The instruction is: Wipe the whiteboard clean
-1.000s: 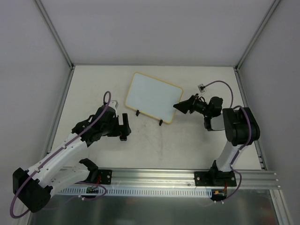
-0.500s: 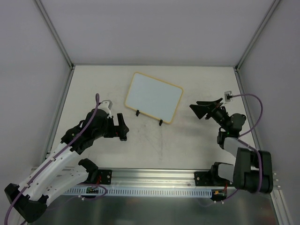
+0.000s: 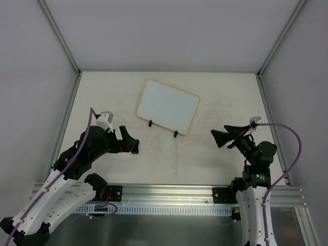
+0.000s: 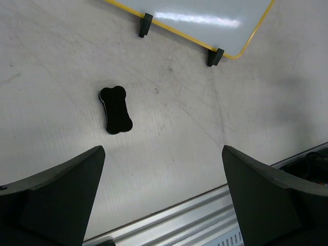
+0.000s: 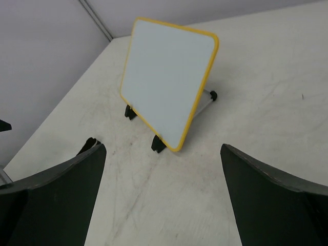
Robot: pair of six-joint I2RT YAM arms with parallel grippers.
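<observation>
A: Both arms have pulled back from the whiteboard (image 3: 168, 106) since 1 second ago. The right gripper (image 3: 219, 136) was at its right edge and now sits well off to its right, nearer the rail (image 3: 169, 190).

B: And the jaws?

A: Both are spread wide, holding nothing. The left gripper (image 3: 129, 139) hangs off the board's near-left corner.

B: Anything hidden?

A: A black bone-shaped block (image 4: 116, 109) lies on the table (image 3: 205, 159) in front of the board's 2 clip feet (image 4: 145, 25); only the left wrist view shows it whole. That view crops the board's top. I cannot make out any writing on its face.
</observation>
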